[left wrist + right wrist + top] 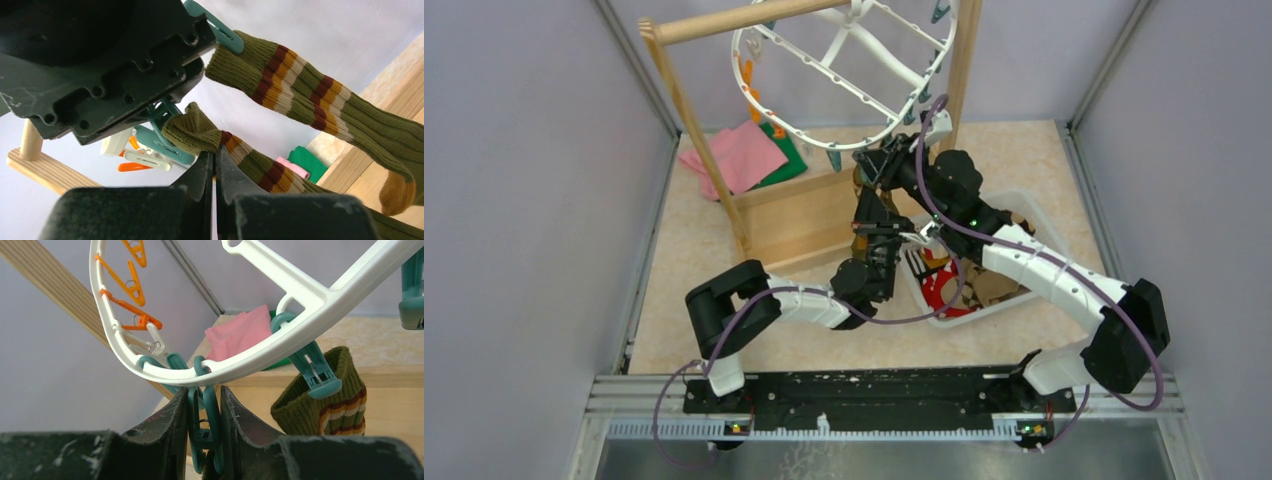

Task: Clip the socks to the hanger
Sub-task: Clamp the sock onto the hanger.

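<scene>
— Black fingers first: what has the left gripper [216,156] got?

— It is pinched tight on the cuff of an olive striped sock [195,134], low in the middle of the left wrist view. The cuff bunches just above the fingertips. The leg, banded maroon, orange and cream, runs off to the lower right.

— And the right gripper [202,392]?

— Clamped on a teal clip [212,415] at the bottom centre of its own view, the two fingers squeezing the clip's arms from either side. That clip dangles from the white hanger [310,305], whose rim sweeps just over the fingertips.

— Is the held cuff inside that clip?

— I cannot tell. In the left wrist view the cuff lies against a teal clip beside the right gripper's black body, but the clip's mouth is hidden.

— Any sock already up?

— A second olive striped sock [325,400] hangs by its cuff from another teal clip [312,372], right of centre in the right wrist view.

— And further out?

— Orange clips [132,287] line the rim at upper left. A pink cloth [240,335] lies behind, with a green cloth [307,160] beside it. From above, the hanger hangs on a wooden rack [724,22] at the top. A white basket [964,315] right of centre, partly under the right arm, holds more socks, among them a red sock [939,285].
</scene>
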Tool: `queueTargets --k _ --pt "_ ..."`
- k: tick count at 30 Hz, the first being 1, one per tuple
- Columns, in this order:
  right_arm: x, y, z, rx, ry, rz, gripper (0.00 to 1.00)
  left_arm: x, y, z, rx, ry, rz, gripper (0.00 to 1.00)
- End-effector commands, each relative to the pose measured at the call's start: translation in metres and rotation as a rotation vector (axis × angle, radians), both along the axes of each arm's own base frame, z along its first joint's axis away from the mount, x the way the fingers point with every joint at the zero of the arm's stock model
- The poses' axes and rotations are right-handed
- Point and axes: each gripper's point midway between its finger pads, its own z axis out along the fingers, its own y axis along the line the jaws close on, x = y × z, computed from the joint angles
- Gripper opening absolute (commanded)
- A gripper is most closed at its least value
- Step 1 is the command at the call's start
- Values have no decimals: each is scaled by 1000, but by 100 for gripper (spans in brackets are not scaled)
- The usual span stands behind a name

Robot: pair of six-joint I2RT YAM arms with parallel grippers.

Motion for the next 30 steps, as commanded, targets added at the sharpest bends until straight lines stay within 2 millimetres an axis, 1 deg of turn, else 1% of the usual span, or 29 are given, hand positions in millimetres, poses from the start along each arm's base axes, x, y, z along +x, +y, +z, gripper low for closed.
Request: queueTargets --k 1,14,20,27,28,30 --pt "5 0 -22 -60 74 -15 0 -12 25 42 -290 -136 17 0" --pt "6 -2 -26 -92 73 -30 0 -9 23 46 -297 -133 39 0" --pt "9 -4 -29 -110 68 -46 0 -12 26 53 -328 -136 45 0" --pt "8 -1 -27 -102 66 -32 0 -13 21 53 -334 -129 33 0" --pt "8 0 -25 -97 66 -29 1 -12 20 52 -336 -125 32 0" --pt "7 1 -26 -95 72 -19 7 -12 19 50 -334 -119 30 0"
